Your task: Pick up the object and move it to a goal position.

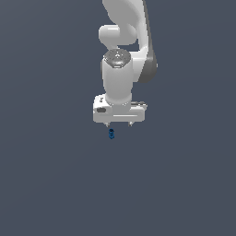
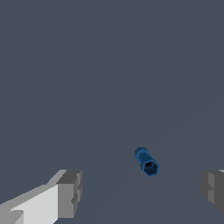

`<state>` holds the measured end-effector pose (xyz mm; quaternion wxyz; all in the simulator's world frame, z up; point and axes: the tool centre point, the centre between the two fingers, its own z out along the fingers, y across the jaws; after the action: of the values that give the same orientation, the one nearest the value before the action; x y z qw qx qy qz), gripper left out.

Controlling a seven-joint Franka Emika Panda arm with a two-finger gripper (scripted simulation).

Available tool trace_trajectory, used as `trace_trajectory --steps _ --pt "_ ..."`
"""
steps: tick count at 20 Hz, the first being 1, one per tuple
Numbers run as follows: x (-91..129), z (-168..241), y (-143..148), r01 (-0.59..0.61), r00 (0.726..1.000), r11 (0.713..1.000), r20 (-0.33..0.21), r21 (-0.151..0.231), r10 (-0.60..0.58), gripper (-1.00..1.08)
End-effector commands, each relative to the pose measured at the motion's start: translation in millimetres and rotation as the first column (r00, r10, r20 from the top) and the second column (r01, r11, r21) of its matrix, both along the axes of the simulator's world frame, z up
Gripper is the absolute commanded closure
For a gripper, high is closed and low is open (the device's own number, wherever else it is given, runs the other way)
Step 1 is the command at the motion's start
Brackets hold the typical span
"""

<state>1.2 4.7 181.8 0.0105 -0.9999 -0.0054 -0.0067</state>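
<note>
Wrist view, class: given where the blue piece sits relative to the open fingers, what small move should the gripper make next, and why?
Probably shift toward the piece, to the left in the exterior view, while descending. The gripper is open, and the blue piece lies off-centre between its fingers but untouched, still below the fingertips in the exterior view. Shifting and lowering first would bracket it before closing.

A glossy white robot arm point(image 1: 120, 78) made of smooth, rounded segments, with a darker grey band along the side of its upper links. One joint is capped by a round grey disc with a faint pattern. At the end sits a flat, boxy white hand block with a small dark oval mark on one face. The gripper point(image 1: 119, 124) has two short pale fingers; in the wrist view each finger point(image 2: 48, 201) is white with a squared, ridged grey pad point(image 2: 70, 194).
</note>
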Motion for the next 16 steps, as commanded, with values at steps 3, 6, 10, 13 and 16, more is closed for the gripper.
trace_trajectory --steps 3,6,10,13,16 --pt "-1.3 -3.9 -1.4 0.016 1.000 1.000 -0.001 -0.001 -0.016 -0.92" --pt "-3.8 -11.0 -4.4 0.048 0.999 0.999 -0.003 -0.001 -0.048 -0.92" --pt "-9.3 -25.2 -10.6 0.113 0.994 0.994 -0.006 -0.002 -0.113 -0.92" --pt "-15.4 -39.4 -16.9 0.178 0.984 0.984 -0.009 -0.005 -0.178 -0.92" --pt "-23.2 -55.5 -24.4 0.254 0.967 0.967 -0.011 -0.009 -0.254 -0.92"
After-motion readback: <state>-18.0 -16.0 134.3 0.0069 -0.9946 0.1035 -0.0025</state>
